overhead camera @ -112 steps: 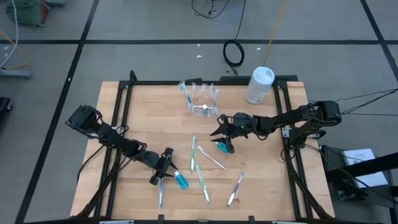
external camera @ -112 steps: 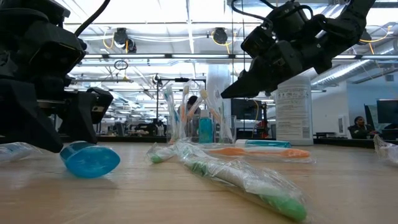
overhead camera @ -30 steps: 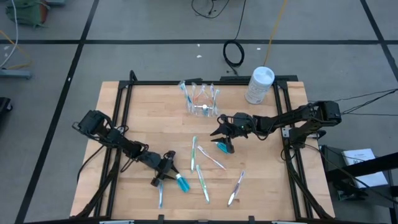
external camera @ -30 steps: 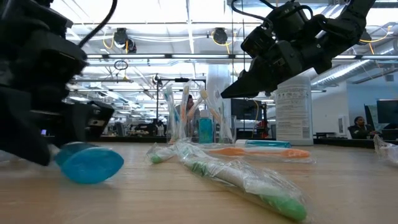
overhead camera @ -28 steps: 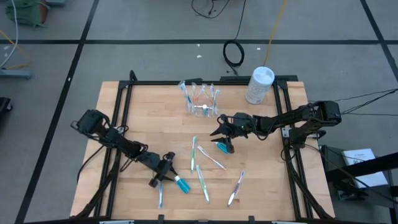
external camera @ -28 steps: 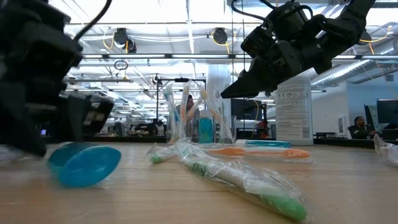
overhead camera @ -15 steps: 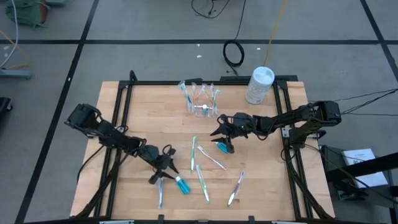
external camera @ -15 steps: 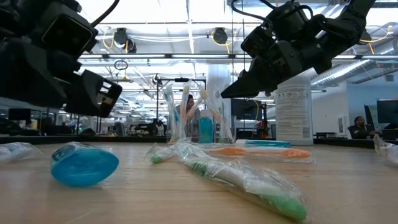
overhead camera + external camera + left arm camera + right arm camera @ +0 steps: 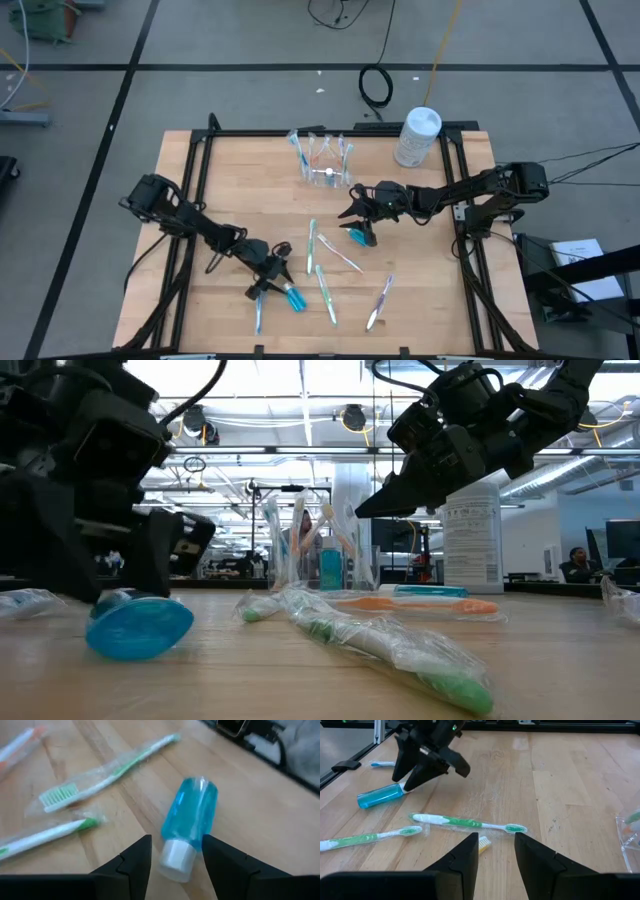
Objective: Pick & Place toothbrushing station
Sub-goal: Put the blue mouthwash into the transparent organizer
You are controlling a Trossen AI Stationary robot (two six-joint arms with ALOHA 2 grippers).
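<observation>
Counting from the high view, you have 1 clear cup [image 9: 322, 165] near the upper middle of the bench [image 9: 240, 200], with several toothbrushes standing in it; their number cannot be told. About 5 wrapped toothbrushes lie loose in the lower middle of the frame: 1 green one [image 9: 312, 246], 1 more green [image 9: 327, 293], 1 orange-tipped [image 9: 342, 254], 1 pinkish [image 9: 379, 301] toward the lower right, and 1 blue [image 9: 259, 312] at lower left.

You can see 3 blue tubes, 1 of them in the clear cup. 1 blue tube [image 9: 291, 296] lies flat at lower centre-left, its white cap pointing toward the left pincer [image 9: 274, 275]. Your left pincer is spread, its 2 fingers straddling the cap end of that tube [image 9: 190, 831] in the left wrist view without closing on it. The second tube [image 9: 356, 237] sits directly under your right pincer [image 9: 362, 218], whose fingers are spread apart in its wrist view [image 9: 495, 852], hovering above the wood over a green toothbrush [image 9: 470, 823].

1 white canister [image 9: 417, 137] stands at the upper right edge of the bench. The upper left part of the bench and the strip along the right edge are bare wood, giving you open room there.
</observation>
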